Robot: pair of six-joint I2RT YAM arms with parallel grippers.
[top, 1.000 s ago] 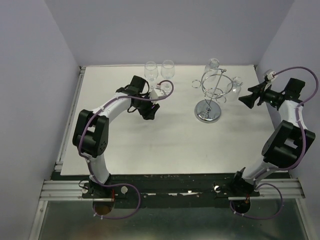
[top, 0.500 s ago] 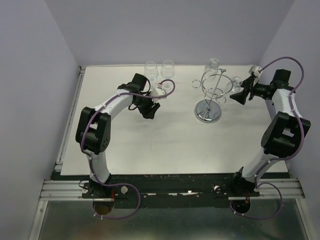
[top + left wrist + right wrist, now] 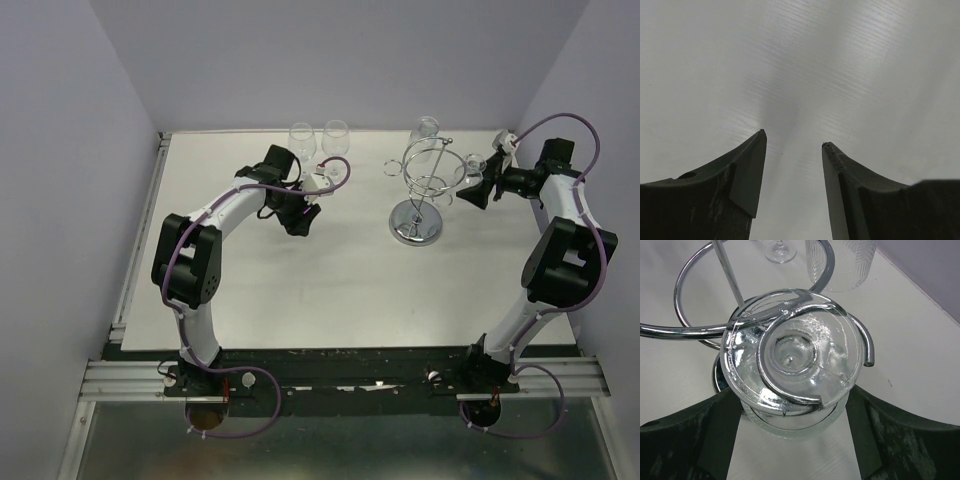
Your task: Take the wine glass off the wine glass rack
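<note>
The chrome wine glass rack (image 3: 416,226) stands at the back right of the table. A wine glass (image 3: 473,164) hangs upside down from its right-hand loop. My right gripper (image 3: 479,189) is open and reaches in from the right, level with that glass. In the right wrist view the wine glass (image 3: 792,357) fills the centre, its foot resting in the rack's loop (image 3: 867,342). Its bowl sits between my right gripper's (image 3: 791,390) fingers (image 3: 715,435), which lie close on both sides; contact cannot be told. My left gripper (image 3: 300,217) (image 3: 793,138) is open over bare table.
Two wine glasses (image 3: 302,136) (image 3: 336,133) stand upright at the back, near my left arm. Another glass (image 3: 425,128) hangs on the rack's far side. The right wall is just behind my right arm.
My right gripper has moved slightly left beside the rack, and its fingers now flank the hanging glass. The left gripper has shifted slightly.
</note>
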